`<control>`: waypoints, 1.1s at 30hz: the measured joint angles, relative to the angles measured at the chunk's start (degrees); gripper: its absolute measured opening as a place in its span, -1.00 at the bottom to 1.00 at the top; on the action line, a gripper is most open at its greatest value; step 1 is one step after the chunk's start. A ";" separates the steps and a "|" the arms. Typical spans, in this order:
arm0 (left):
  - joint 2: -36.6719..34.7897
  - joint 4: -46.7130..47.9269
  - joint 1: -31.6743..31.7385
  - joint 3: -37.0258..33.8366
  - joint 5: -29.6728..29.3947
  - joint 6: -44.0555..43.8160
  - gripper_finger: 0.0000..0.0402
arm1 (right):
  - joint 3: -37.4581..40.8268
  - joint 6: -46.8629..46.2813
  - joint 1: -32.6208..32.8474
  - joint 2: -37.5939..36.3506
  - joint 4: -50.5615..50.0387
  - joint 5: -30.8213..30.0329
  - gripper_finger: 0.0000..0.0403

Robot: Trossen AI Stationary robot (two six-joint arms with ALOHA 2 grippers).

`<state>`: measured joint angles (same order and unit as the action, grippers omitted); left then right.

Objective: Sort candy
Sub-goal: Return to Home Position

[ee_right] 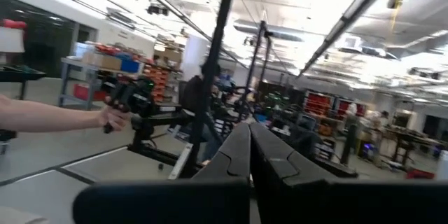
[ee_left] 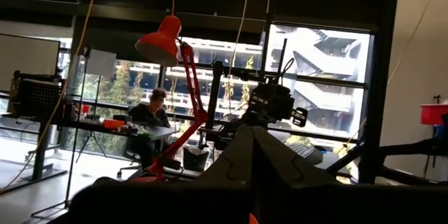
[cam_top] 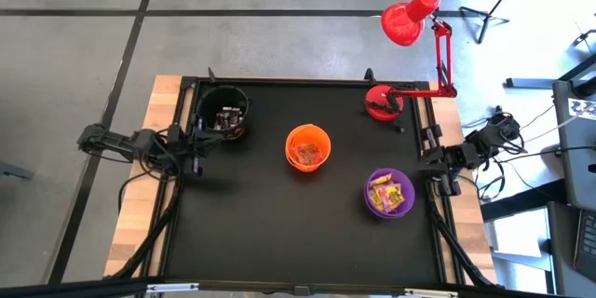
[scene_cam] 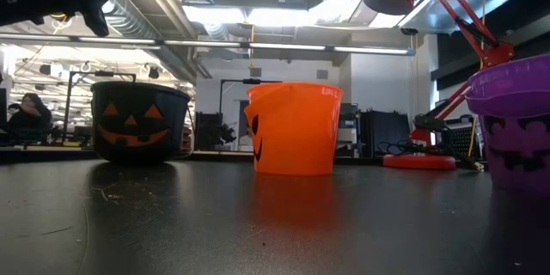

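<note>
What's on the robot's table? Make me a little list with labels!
Table: black top, three buckets
Left gripper: shut, at left edge
Right gripper: shut, at right edge
Black bucket: left side, candy inside
Orange bucket: middle, candy inside
Purple bucket: right side, yellow candy inside
Lamp: red, base on a table corner

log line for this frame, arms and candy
left arm: left table edge, jaws shut | right arm: right table edge, jaws shut | candy: in orange cup | yellow candy: in purple cup
</note>
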<state>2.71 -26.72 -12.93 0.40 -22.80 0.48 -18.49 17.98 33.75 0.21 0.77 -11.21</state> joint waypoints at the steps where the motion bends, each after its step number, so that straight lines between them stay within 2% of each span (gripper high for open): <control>1: -0.13 0.00 0.00 0.00 0.34 0.03 -1.00 | 0.48 0.01 0.01 0.00 0.67 0.79 -1.00; 20: -0.23 2.38 0.00 0.02 1.01 -2.89 -1.00 | 9.94 -1.86 -0.01 0.00 10.52 1.79 -1.00; 33: -0.23 2.78 0.00 0.02 0.97 -2.90 -1.00 | 18.13 -1.78 -0.01 0.00 18.08 -3.38 -1.00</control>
<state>2.48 -23.94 -12.93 0.43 -21.82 -2.42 -0.36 16.20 33.74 0.21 18.85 -14.60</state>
